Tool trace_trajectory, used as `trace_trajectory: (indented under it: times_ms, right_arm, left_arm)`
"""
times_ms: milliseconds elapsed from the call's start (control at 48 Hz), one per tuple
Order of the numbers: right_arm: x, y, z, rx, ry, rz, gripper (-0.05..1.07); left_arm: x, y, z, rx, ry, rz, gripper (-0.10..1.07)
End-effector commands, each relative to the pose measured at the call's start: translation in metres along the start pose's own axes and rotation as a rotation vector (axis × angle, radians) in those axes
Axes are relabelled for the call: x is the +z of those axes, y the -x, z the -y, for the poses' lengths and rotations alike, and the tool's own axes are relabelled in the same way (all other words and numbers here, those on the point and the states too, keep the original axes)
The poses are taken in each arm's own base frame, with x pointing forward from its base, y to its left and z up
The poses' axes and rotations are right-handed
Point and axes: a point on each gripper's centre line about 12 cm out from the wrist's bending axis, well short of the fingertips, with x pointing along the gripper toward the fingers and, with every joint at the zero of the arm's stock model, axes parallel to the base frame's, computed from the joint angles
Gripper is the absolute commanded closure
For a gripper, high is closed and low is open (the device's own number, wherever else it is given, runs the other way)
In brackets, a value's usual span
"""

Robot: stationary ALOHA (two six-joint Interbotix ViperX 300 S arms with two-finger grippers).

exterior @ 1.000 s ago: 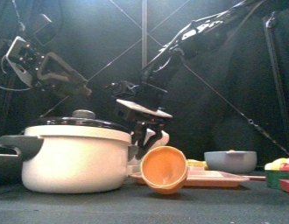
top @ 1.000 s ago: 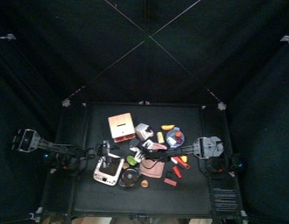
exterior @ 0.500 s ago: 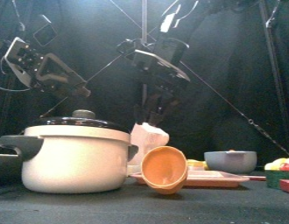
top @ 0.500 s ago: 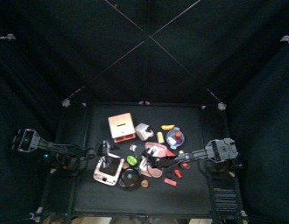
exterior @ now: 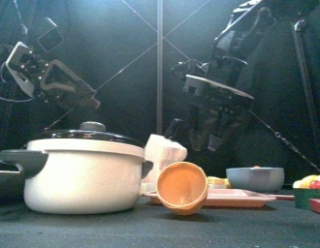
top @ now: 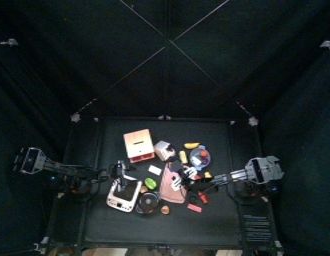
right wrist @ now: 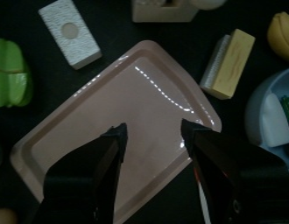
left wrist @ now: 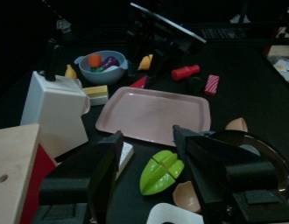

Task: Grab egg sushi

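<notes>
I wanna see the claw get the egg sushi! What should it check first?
1. Right claw open: ok, the jaws stand apart.
2. Egg sushi in sight: ok, it lies on the table just off the pink tray.
3. Claw above the sushi: not ok, it hangs over the tray instead.
4. Nothing on top of the sushi: ok.
5. Room around it: cannot tell, the bowl sits close on one side.
6. Left claw out of the way: ok, it hangs open above the table's left side.
</notes>
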Motion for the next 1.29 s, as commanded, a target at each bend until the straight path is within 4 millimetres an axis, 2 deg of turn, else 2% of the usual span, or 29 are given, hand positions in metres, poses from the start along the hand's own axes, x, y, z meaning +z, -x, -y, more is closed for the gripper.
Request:
trace_trajectory:
  times_ms: [0,396,646,917,1271]
  right_arm:
    - [0.01,0.006,0.009,0.002,-0.048,0.042,0.17]
    - [0.021,-0.028,0.046,-0.115,-0.13,0.046,0.17]
    - [0.026,-0.051,0.063,-0.103,-0.171,0.018,0.17]
    - [0.023,-0.065,0.075,-0.104,-0.192,-0.007,0.17]
    - [0.022,-0.073,0.077,-0.104,-0.194,-0.018,0.17]
  left_arm:
    - [0.005,-0.002,0.0,0.001,0.0,0.015,0.12]
    - [0.004,-0.001,0.0,0.002,0.0,0.013,0.12]
    - [0.003,-0.001,0.0,0.001,0.001,0.01,0.12]
    - [0.003,-0.001,0.0,0.002,-0.001,0.009,0.12]
    - [0.003,-0.001,0.0,0.002,0.0,0.01,0.12]
